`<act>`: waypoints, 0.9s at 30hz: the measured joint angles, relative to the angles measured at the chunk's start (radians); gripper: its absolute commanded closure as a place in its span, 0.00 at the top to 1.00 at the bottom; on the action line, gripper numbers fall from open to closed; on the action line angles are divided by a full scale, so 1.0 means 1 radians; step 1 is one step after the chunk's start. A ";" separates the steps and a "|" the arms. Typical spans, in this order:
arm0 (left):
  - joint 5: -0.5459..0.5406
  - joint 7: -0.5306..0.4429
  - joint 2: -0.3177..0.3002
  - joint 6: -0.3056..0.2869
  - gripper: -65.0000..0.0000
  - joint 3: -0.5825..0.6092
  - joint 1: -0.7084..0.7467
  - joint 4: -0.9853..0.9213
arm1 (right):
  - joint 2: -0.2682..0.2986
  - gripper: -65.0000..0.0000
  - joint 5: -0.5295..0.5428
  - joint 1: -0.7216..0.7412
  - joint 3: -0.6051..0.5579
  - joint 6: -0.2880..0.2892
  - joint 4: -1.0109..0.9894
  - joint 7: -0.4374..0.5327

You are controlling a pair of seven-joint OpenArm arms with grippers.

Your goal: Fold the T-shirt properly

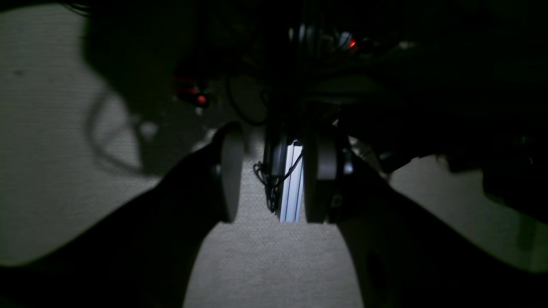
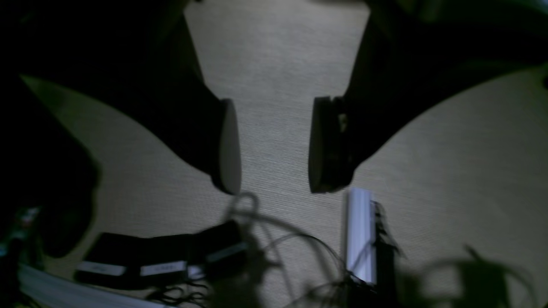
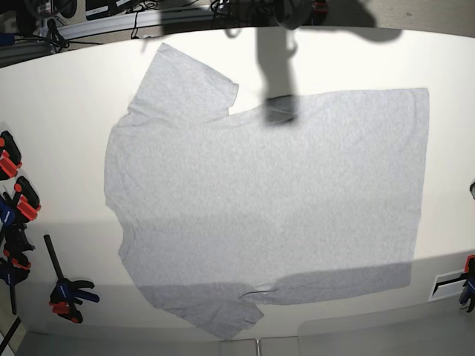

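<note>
**Grey T-shirt spread flat, both arms' jaws apart above bare surface**

Left wrist view: the left gripper has its jaws apart with nothing between them; pale woven surface lies under them, and an aluminium rail with cables stands beyond. No T-shirt is recognisable here.

Right wrist view: the right gripper has its jaws parted and empty over the same pale surface.

Base view: the T-shirt lies spread flat on the white worktop, plain side up, neckline toward the clamps at the worktop's edge. Neither arm's jaws show here.

Matt heather-grey cotton T-shirt, smooth white table, plastic clamps
</note>
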 measured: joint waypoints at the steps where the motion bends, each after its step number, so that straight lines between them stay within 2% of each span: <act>1: -0.022 -0.001 -0.001 -0.003 0.34 0.000 0.026 0.034 | 0.018 0.38 0.020 -0.028 0.000 0.007 0.035 -0.003; 6: -0.176 -0.002 -0.026 -0.105 0.34 0.004 0.168 0.225 | 0.111 0.38 0.021 -0.177 0.001 0.012 0.206 0.000; 13: -0.200 0.001 -0.036 -0.108 0.34 0.000 0.362 0.489 | 0.195 0.38 0.020 -0.376 0.018 0.014 0.449 0.004; 20: -0.198 0.001 -0.038 -0.112 0.34 0.002 0.489 0.706 | 0.210 0.38 0.017 -0.552 0.208 0.019 0.663 -0.001; 23: -0.198 0.001 -0.038 -0.112 0.34 0.002 0.530 0.783 | 0.213 0.38 0.018 -0.608 0.300 0.085 0.750 -0.004; 25: -0.199 0.004 -0.036 -0.112 0.34 0.002 0.557 0.828 | 0.214 0.38 0.017 -0.642 0.357 0.159 0.806 -0.010; 27: -0.251 0.042 -0.036 -0.113 0.34 0.002 0.578 0.867 | 0.215 0.38 0.015 -0.672 0.406 0.239 0.862 -0.011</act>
